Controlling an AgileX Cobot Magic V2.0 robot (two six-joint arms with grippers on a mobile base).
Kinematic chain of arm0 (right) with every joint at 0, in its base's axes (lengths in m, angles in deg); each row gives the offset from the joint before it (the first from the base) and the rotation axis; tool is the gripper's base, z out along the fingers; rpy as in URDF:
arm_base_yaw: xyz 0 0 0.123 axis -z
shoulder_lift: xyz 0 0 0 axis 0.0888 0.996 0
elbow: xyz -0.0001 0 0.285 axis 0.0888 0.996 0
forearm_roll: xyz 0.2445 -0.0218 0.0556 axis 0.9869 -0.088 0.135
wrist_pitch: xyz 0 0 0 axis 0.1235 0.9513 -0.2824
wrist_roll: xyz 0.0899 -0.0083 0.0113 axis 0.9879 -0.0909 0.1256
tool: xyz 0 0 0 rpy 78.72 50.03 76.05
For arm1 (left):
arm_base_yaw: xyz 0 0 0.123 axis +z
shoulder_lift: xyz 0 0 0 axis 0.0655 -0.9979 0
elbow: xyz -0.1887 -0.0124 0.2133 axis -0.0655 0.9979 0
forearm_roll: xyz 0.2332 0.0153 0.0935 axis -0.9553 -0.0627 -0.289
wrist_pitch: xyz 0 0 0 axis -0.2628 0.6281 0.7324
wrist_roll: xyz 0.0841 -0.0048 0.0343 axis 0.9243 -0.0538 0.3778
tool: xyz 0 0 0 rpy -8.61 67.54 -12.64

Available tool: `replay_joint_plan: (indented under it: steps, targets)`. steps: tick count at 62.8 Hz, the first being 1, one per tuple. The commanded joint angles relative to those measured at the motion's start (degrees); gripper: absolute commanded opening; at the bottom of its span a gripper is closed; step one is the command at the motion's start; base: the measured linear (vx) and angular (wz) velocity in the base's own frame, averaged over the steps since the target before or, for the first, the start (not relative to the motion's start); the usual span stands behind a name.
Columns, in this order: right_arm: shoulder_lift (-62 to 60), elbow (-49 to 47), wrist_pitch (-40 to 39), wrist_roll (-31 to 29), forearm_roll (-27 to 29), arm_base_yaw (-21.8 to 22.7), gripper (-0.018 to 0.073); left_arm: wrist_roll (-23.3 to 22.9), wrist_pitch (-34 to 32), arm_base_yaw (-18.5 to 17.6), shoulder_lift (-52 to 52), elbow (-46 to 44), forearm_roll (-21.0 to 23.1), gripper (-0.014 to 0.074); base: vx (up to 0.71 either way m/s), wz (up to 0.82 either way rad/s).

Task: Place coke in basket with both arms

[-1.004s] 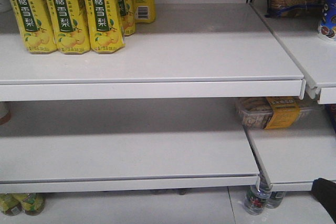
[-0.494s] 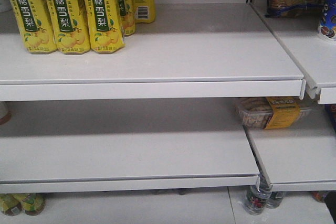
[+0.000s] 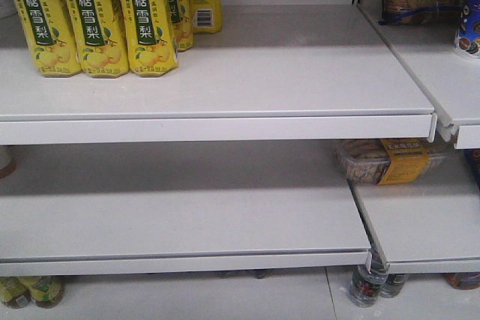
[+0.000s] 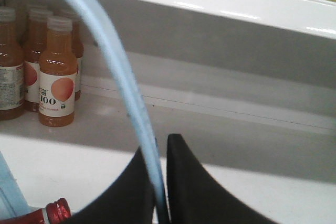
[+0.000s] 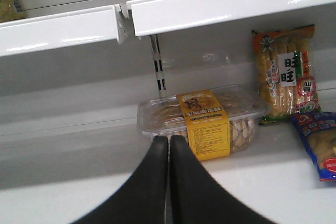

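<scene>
Red coke (image 4: 50,214) shows only in the left wrist view: cap and a bit of neck at the bottom-left corner, rest cropped. Cap points toward roughly 2 o'clock, so the long axis is tilted, not upright; how far it leans can't be judged from this sliver. It sits at about 9 o'clock from the left gripper (image 4: 161,192), near but apart.

Left gripper fingers are clamped on the pale-blue basket handle (image 4: 113,72), which rises from between the tips and arcs to 11 o'clock. A strip of the basket (image 4: 9,195) wall shows at the left edge, just beside the coke. Whether the bottle is inside it can't be told.

Right gripper (image 5: 169,156) has fingers pressed together, nothing between them. At 12 o'clock from its tips lies a clear biscuit tray (image 5: 202,121) with a yellow band.

Front view: white shelves (image 3: 225,73), yellow tea bottles (image 3: 94,16) at top left, no arms visible. Orange juice bottles (image 4: 55,74) stand at 10 o'clock in the left wrist view.
</scene>
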State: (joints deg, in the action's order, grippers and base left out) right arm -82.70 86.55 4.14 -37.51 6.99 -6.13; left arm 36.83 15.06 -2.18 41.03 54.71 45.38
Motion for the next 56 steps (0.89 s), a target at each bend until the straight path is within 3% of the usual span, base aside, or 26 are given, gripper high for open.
replay_joint_plan:
  steps: [1,56]
  targets:
    - [-1.07,0.91,-5.80,-2.44,-0.80,0.34,-0.0004,2.57,-8.64,0.10,1.17,0.46,-2.61,-0.0006,0.00,0.00]
    - [-1.07,0.86,-9.20,-3.15,-0.36,0.34,-0.0004,2.57,-8.64,0.10,1.17,0.46,-2.61,-0.0006,0.00,0.00]
